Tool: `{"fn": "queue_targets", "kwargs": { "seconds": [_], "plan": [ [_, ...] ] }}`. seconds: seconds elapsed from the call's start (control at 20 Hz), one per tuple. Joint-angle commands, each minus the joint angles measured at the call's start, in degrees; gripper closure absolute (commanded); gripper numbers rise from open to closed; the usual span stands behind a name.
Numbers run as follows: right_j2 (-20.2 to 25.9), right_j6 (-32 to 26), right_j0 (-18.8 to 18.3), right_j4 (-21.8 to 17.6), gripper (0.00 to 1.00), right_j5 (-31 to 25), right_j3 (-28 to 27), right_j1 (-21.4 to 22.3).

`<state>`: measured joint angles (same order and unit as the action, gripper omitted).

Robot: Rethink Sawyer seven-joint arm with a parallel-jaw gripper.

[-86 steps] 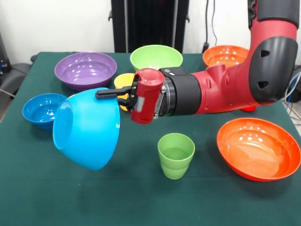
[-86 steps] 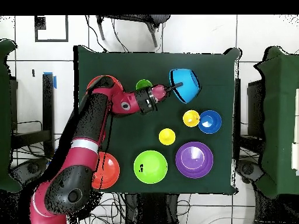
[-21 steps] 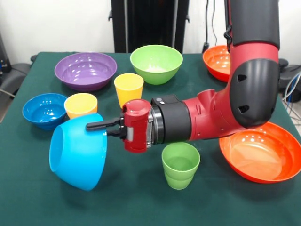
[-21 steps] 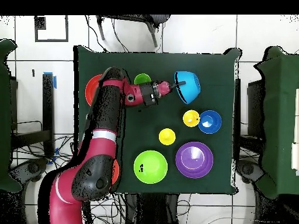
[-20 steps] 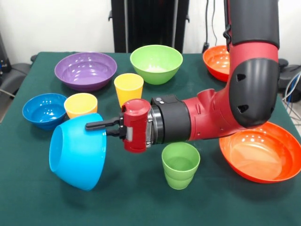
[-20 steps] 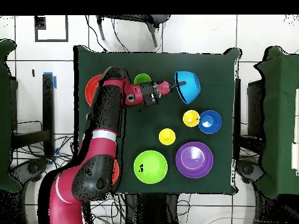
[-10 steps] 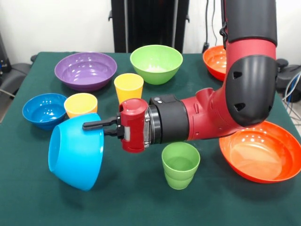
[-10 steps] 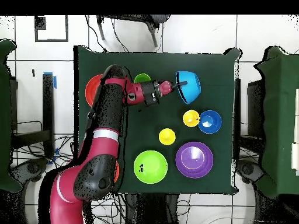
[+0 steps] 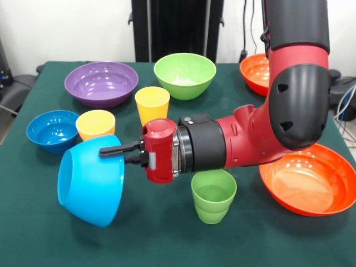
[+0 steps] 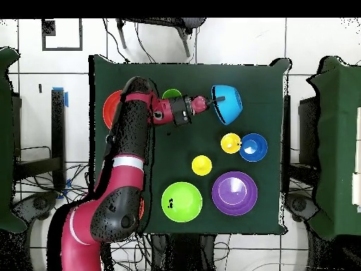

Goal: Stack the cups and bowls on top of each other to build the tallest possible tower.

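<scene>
Now the gripper is clenching the rim of the large light-blue bowl at the near left of the table. I think it is holding the bowl tipped on its side because the bowl must become the base of the tower. Its mouth is facing right, its axis lying almost level. Farther right the green cup is standing upright.

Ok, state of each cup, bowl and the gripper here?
gripper: shut on light-blue bowl rim.
light-blue bowl: tipped sideways, held.
green cup: upright, empty.
yellow cups: upright.
dark blue bowl: upright, empty.
purple bowl: upright, empty.
green bowl: upright, empty.
</scene>
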<state>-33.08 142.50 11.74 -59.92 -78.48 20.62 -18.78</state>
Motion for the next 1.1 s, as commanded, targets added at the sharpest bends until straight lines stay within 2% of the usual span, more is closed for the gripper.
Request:
{"fn": "queue_targets", "kwargs": {
  "seconds": [0.05, 0.4, 0.45, 1.1],
  "plan": [
    [15.1, 0.6, -0.6, 10.4, 1.00, 7.6, -0.5, -6.5],
    [16.6, 1.9, -0.8, 11.5, 1.00, 8.5, -0.1, -5.9],
    [17.1, 2.3, -0.9, 11.4, 0.00, 8.8, 0.1, -5.7],
    [17.8, 3.2, -1.4, 14.6, 0.00, 6.1, -2.8, -6.6]
  ]
}}
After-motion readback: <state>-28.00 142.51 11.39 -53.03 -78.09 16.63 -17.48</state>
